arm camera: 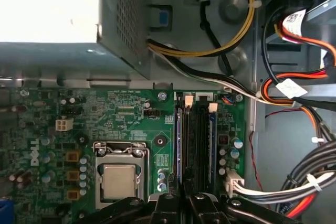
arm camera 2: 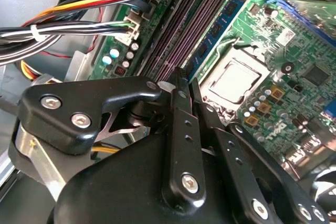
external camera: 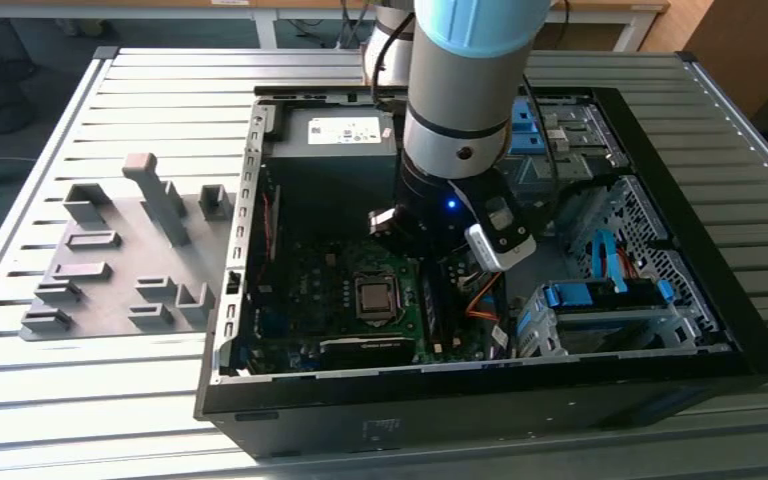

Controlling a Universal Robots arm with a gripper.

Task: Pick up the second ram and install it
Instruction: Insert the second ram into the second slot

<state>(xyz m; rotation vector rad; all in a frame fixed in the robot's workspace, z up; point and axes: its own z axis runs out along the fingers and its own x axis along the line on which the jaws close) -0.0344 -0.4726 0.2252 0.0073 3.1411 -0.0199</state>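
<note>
The hand sits low over the memory slots inside the computer case, fingers nearly together; the second ram stands seated beside them.

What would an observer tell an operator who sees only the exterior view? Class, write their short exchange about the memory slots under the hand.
Operator: The arm blocks my sight of the slots. Is any memory in them?
Observer: Yes. In the second wrist view a memory stick with a blue label stands in the slot nearest the processor.
Operator: Where is the hand relative to it?
Observer: In the second wrist view the tip of the hand is at one end of that stick. I cannot tell whether they touch.
</note>
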